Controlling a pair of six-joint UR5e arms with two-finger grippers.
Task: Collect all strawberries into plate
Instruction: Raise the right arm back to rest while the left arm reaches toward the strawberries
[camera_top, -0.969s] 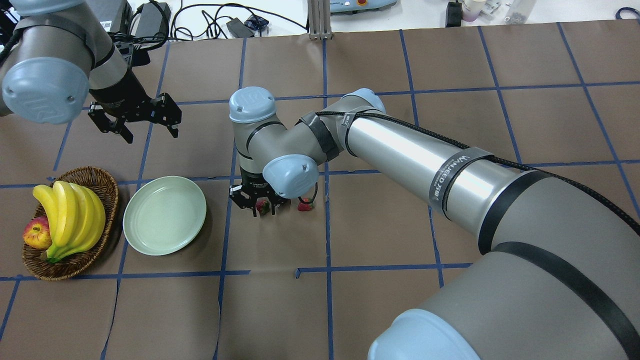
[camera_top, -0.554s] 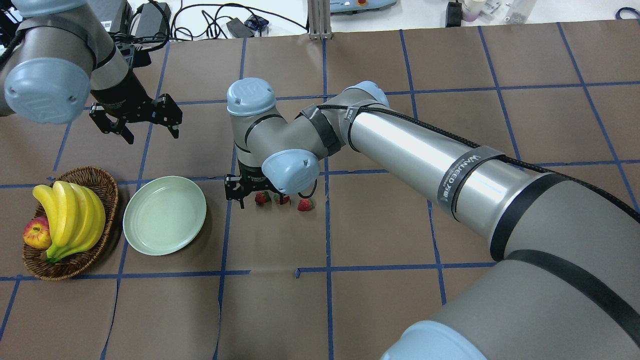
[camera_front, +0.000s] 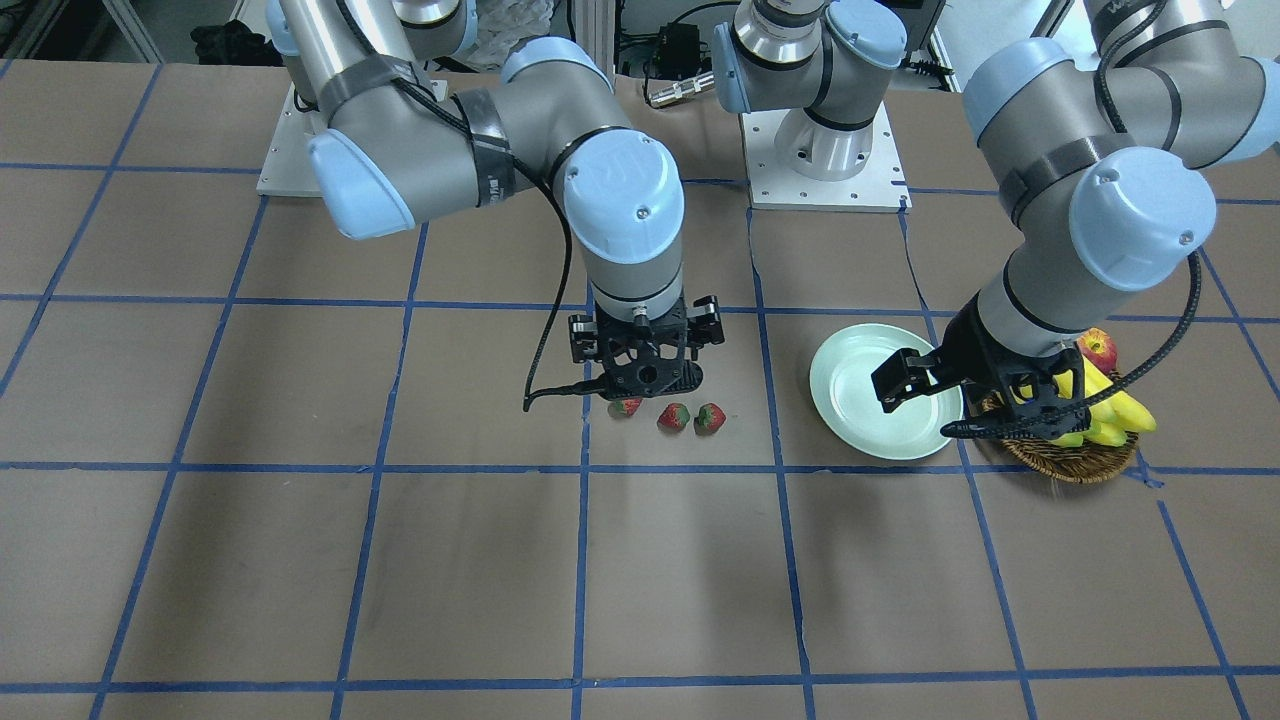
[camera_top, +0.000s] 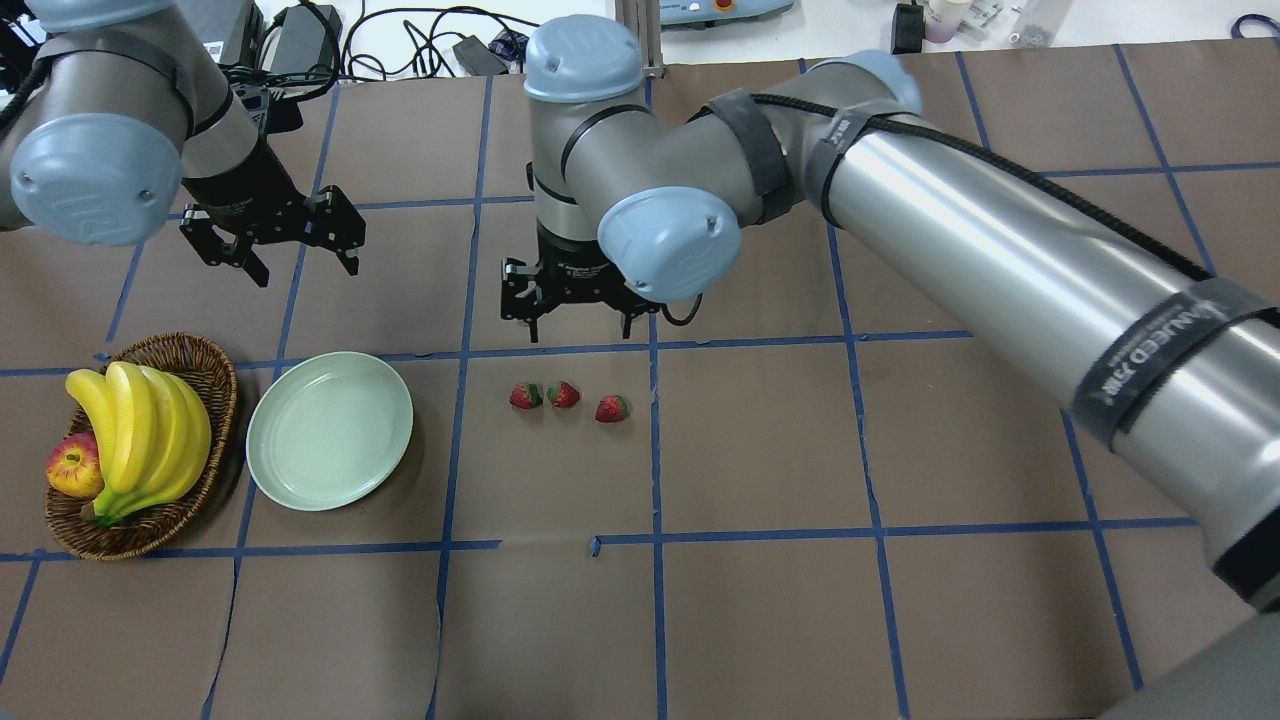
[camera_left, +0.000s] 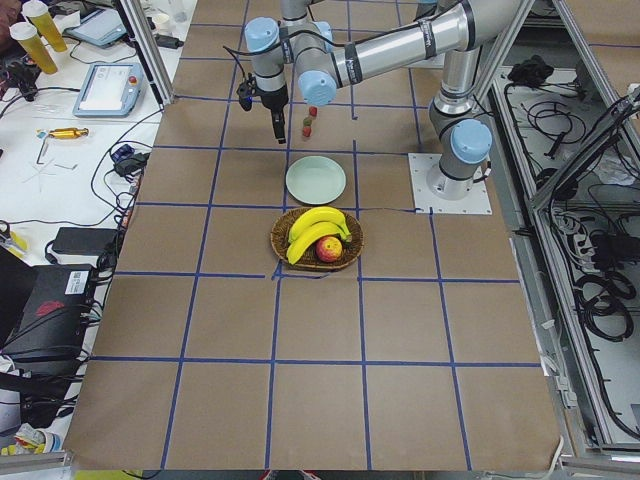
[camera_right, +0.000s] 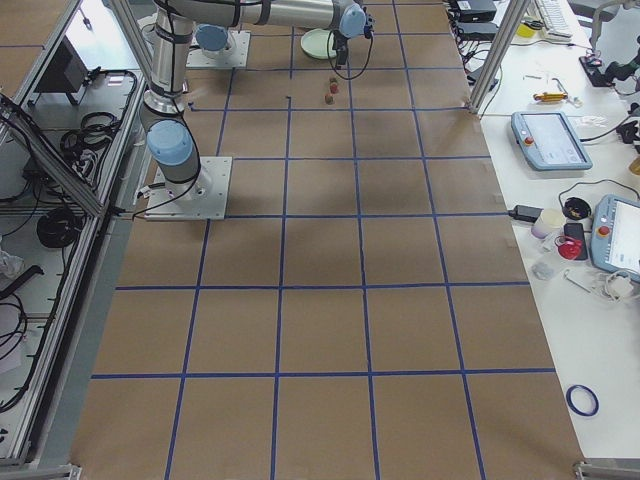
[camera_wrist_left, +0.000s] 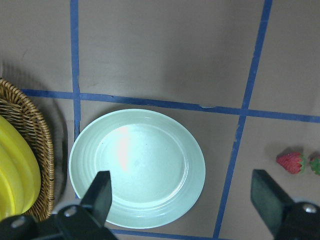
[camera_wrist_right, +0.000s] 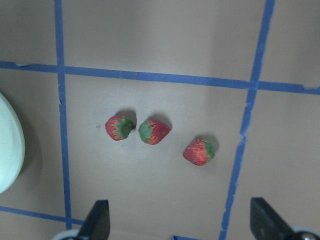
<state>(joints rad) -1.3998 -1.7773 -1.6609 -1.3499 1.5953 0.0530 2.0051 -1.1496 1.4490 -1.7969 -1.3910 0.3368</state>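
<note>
**Progress:** nil. The plate (camera_top: 329, 430) is bare. All three strawberries (camera_top: 563, 394) lie in a row on the counter (camera_top: 760, 600), in the taped square next to the plate's and apart from it. By my judgement, three transfers remain.

**Right end effector** (camera_top: 580, 333): fingers spread wide, empty, hanging above the row and touching no fruit.

**Left end effector** (camera_top: 307, 272): likewise wide and empty, hanging above the plate, beside the wicker basket (camera_top: 220, 380).
</note>
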